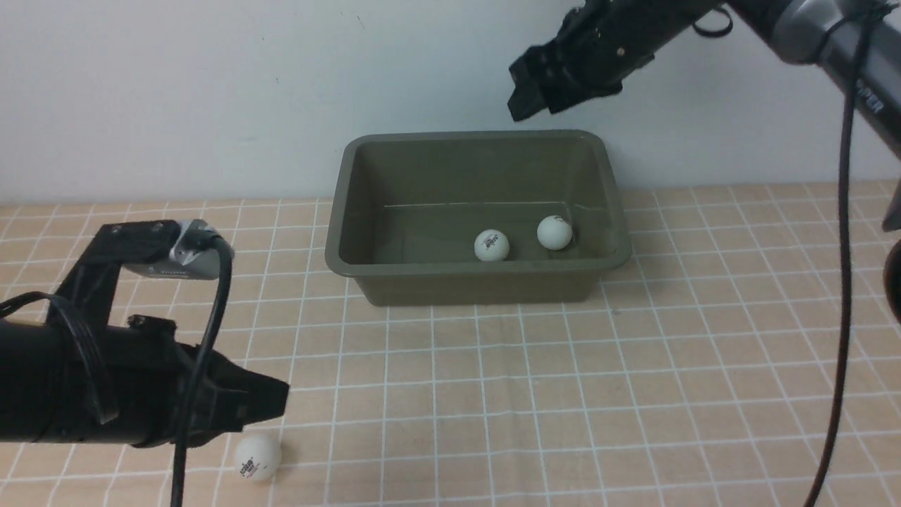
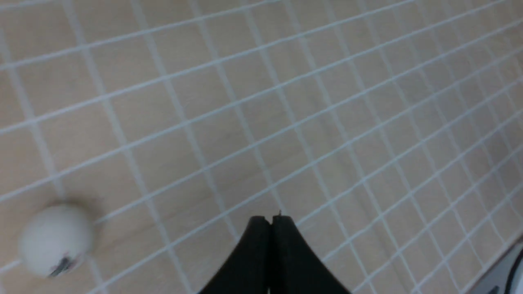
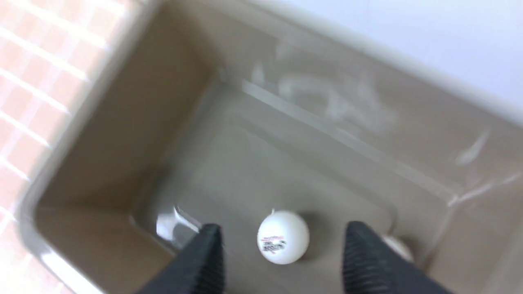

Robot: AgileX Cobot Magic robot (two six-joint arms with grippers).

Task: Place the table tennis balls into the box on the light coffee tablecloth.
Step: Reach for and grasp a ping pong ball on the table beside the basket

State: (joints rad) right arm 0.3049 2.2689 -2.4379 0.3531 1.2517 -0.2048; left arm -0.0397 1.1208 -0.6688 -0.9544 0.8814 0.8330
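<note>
The right pincer (image 3: 284, 245) stands spread with nothing between its tips, above the back of the box (image 1: 479, 283), probably because it has just one job there, letting a ball drop inside. The left pincer (image 2: 272, 222) is pressed together, empty, well above the cloth (image 1: 450, 366), perhaps kept slim until it lines up with the ball it wants

Two balls sit on the floor of the box, one (image 1: 491, 245) near the front wall, the other (image 1: 555, 232) a little farther back and to the right, close but apart. The third ball (image 1: 257, 457) rests on the cloth at the left, in front of the box and well apart from it, just beside the left pincer, so that arm seems the natural one to fetch it

Around the box the light checked cloth spreads over the counter, with a pale wall (image 1: 169, 98) rising behind. A black cable (image 1: 845, 267) hangs down at the right, and another (image 1: 204, 352) loops across the left arm, which could snag as it moves. The tall front wall of the box is the main obstacle: the last ball likely needs lifting over its rim
</note>
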